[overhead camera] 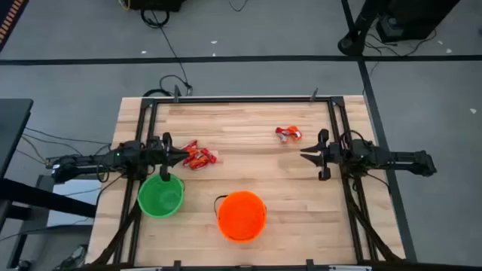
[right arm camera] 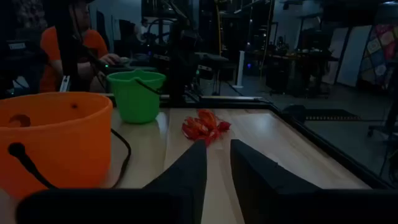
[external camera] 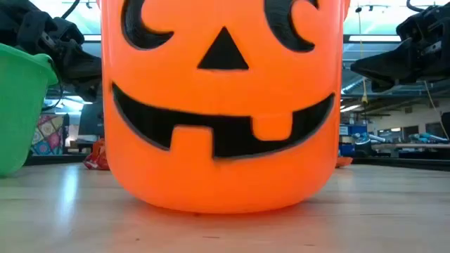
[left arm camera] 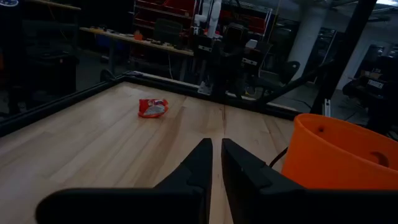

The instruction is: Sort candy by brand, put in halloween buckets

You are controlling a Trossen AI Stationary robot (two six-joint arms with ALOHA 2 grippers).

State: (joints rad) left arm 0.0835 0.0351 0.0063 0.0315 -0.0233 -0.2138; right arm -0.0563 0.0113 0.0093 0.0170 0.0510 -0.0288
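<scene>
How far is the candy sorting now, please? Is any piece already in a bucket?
Nothing looks done: the green bucket and orange bucket show no candy inside from above. Nothing is in hand: the left gripper and right gripper hold nothing. Left: the red pile and the smaller pile lie on the table.

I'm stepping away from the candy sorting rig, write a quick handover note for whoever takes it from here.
Left pincer: nearly shut, empty, at the red candy pile, just behind the green bucket.
Right pincer: slightly open, empty, on the table's right side, just short of the orange-and-white candy.
Orange bucket: near the front edge, middle.
Done: no candy visible in either bucket.
Left: put each brand into its own bucket.
</scene>
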